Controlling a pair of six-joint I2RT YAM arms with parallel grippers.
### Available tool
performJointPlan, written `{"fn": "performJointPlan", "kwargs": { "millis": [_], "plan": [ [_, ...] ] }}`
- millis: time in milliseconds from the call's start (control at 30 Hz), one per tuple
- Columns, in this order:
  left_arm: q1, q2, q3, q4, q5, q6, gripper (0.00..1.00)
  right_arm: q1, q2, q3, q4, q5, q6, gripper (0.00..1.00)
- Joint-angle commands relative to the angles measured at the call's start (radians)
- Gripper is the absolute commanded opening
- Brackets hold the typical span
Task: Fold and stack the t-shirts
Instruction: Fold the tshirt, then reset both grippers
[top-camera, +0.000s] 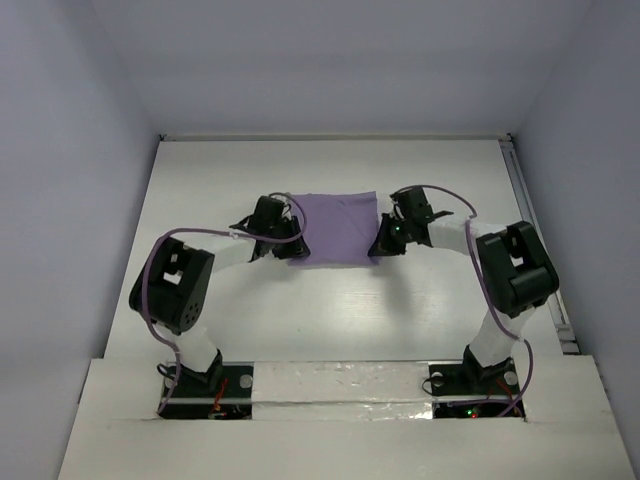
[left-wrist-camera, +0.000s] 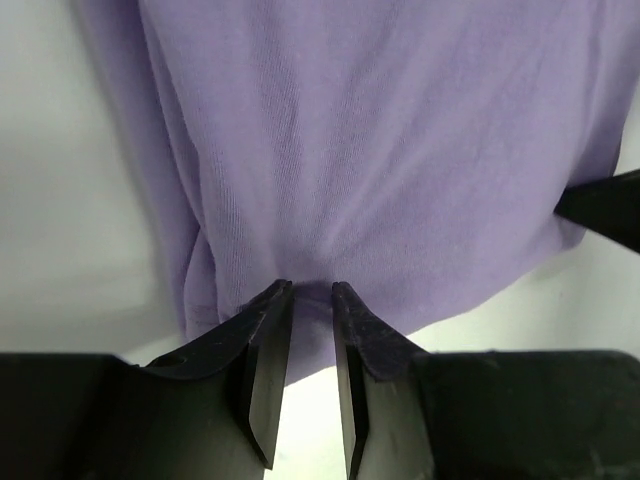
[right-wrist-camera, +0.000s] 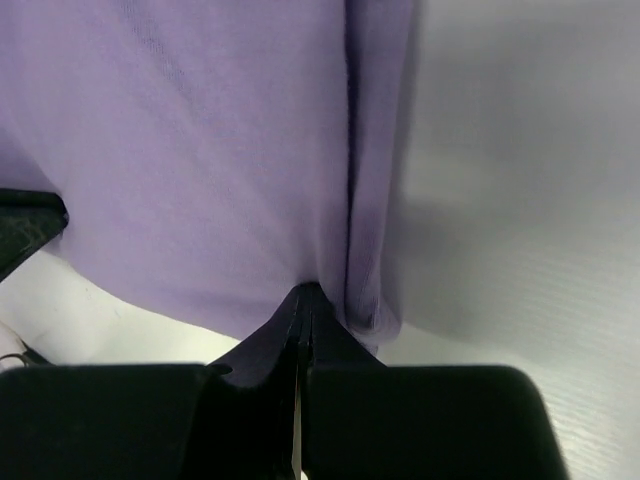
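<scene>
Shirt position: the t-shirt (top-camera: 335, 225) lies as a folded rectangle on the table (top-camera: 330, 320), at 12 o'clock from the two arm bases and about midway between them.
Long axis: slightly longer along the 9-to-3 line, as I read the overhead view.
Left gripper (left-wrist-camera: 310, 300): at the shirt's near-left corner. The jaws are almost together with a gathered fold of the near hem between the tips, and creases run into them. I read that as a grip.
Right gripper (right-wrist-camera: 303, 300): at the near-right corner. The jaws are pressed tight together and the thin hem runs into the tips. I take that as a pinch on the cloth.
Key relation: the body of the shirt lies toward 1 o'clock from the left tips and toward 11 o'clock from the right tips. Each arm is on its own corner, neither nearer than the other.
Next move, my judgement: carry both near corners toward 12 o'clock together to fold the near edge over. If one side lags, the fold will skew.
Containers: none in view. The shirt rests directly on the table.
</scene>
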Motion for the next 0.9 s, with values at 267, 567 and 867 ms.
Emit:
{"fn": "performJointPlan", "kwargs": {
  "millis": [267,567,867],
  "plan": [
    [-0.005,-0.18,0.195,-0.222,-0.073,-0.008,0.32,0.008,-0.105,0.166,-0.171,0.033,-0.087,0.0],
    [0.007,0.166,0.462,-0.18,-0.004,0.024,0.31,0.008,0.202,0.475,-0.109,-0.096,-0.053,0.0],
    [0.116,0.366,0.604,-0.171,-0.021,0.06,0.3,-0.135,0.385,0.559,0.091,-0.259,0.057,0.0]
  ]
}}
